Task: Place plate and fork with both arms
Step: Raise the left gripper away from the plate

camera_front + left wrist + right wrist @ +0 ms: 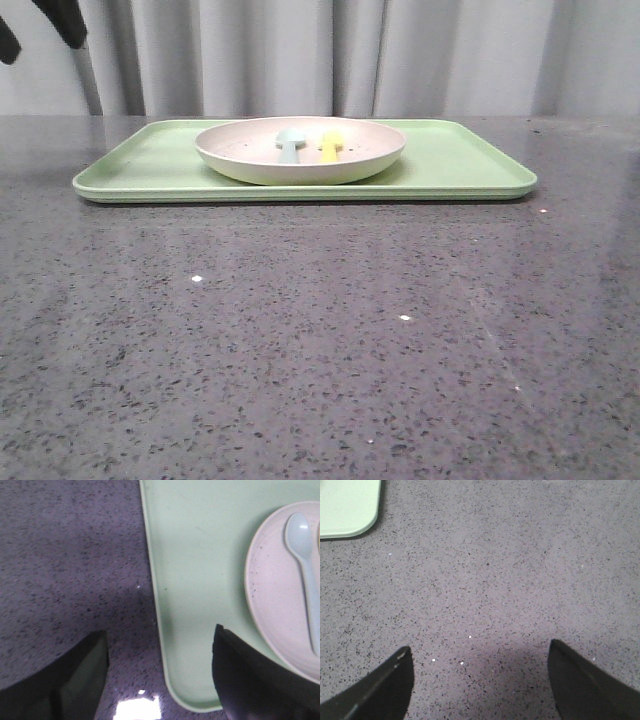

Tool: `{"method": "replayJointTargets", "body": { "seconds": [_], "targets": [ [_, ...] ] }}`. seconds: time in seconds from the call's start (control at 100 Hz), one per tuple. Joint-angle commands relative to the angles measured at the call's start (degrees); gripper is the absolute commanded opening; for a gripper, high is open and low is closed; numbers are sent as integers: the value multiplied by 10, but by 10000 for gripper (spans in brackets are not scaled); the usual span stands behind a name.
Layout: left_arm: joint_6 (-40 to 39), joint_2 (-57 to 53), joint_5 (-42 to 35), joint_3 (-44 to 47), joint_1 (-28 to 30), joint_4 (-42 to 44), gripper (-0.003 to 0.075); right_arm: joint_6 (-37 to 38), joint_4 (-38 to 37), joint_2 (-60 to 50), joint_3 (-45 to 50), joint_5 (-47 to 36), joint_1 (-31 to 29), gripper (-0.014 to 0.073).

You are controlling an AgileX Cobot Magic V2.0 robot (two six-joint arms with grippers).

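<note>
table (300, 340): dark speckled stone top, fills the near foreground, a few bright glints on it
tray (150, 160): flat light green rectangle, lying on table past the bare stretch; right wrist view catches only one rounded corner (347, 505)
plate (300, 165): pale pink, speckled, raised rim, sits on tray around its middle; cut off by frame edge in left wrist view (272, 605)
fork (330, 146): yellow, lies inside plate, right of spoon; tines hard to make out, near rim of plate hides part of it; in left wrist view barely a sliver at the frame edge
spoon (289, 144): pale blue, rounded end, inside plate just beside fork; handle cut off in left wrist view (305, 565)
left gripper (160, 675): fingers apart, holding nothing; one fingertip over table, other over the tray near the plate rim; only tips visible
right gripper (480, 680): fingers apart, nothing between, above bare table, well apart from tray corner
front view top left: dark arm part (60, 20), mostly cut off, can't tell which piece
curtain (400, 55): grey folds behind table
</note>
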Motion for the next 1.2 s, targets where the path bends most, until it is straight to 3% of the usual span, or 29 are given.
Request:
{"method": "replayJointTargets", "body": {
  "seconds": [0.0,0.26,0.79,1.19],
  "targets": [
    [-24,-65,-16,21,1,37,441,-2,-5,7,-20,-33,-3,555],
    [-67,-189,-70,183,1,114,441,-2,-5,7,-20,-33,-3,555],
    [-92,-425,-101,439,24,135,441,-2,-5,7,-20,-31,-3,555],
    [-92,-564,-90,531,53,124,441,-2,6,7,-20,-33,-3,555]
  ]
}}
